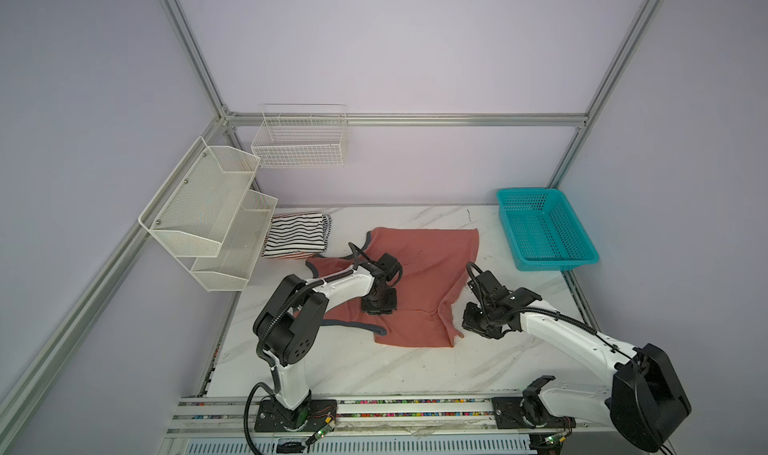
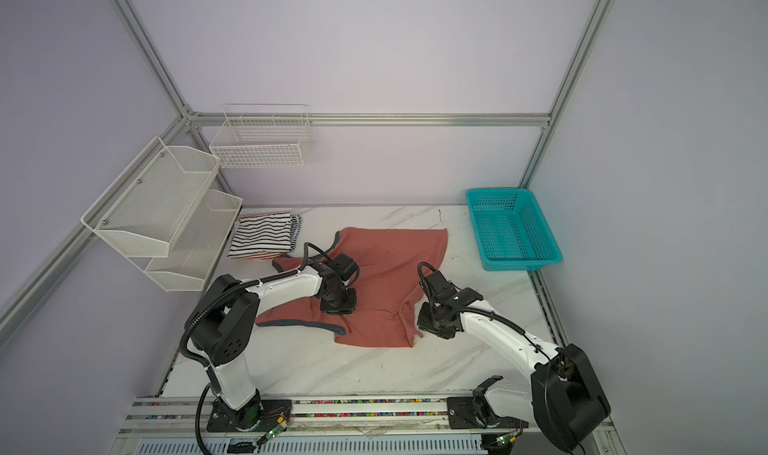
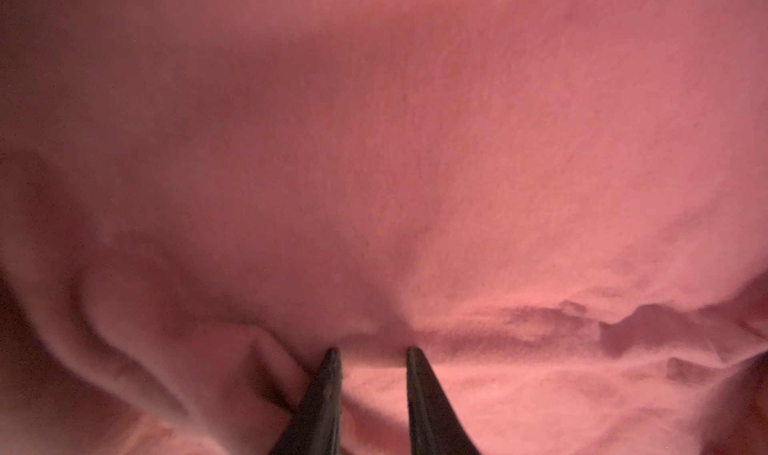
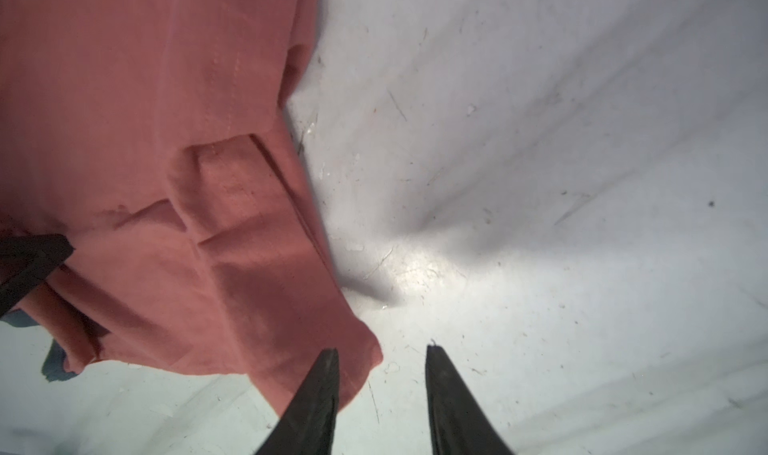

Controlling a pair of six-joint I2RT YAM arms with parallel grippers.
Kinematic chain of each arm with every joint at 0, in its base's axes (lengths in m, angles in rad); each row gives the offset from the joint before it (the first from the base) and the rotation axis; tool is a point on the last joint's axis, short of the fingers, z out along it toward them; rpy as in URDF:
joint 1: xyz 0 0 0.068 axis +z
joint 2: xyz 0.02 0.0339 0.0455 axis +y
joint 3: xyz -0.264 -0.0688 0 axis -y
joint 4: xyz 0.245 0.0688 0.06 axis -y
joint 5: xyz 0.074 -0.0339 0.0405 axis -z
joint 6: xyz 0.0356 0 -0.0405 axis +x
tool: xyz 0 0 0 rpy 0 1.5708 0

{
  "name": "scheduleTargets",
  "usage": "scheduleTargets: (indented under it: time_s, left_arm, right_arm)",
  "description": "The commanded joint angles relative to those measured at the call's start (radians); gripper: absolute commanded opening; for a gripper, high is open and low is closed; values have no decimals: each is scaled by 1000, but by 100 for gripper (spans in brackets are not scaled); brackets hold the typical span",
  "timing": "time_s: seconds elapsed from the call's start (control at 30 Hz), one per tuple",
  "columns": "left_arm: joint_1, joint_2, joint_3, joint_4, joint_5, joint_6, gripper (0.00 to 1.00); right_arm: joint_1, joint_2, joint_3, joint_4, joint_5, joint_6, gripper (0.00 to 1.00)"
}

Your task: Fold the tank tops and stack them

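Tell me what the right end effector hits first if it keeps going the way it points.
Probably the corner of the salmon-red tank top: the right end effector stands open, one fingertip over that hem corner, the other over bare table. Height above the cloth is unclear.
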Motion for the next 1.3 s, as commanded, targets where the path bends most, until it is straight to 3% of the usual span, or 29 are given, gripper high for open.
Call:
scheduleTargets:
  time_s: [0.0,0.27,1.27]
  left_arm:
    - [-1,2,-20,23,17,8,28]
    - [0,4,-26,25,21,5,28]
    - [-1,20,-29,30,32,1,28]
  right_arm:
    - [-33,-25,-16,84,-92,-29,39]
    - [-38,-5,-69,170,-210,-24,50]
    - [-37,16,-220,370,-291,72,46]
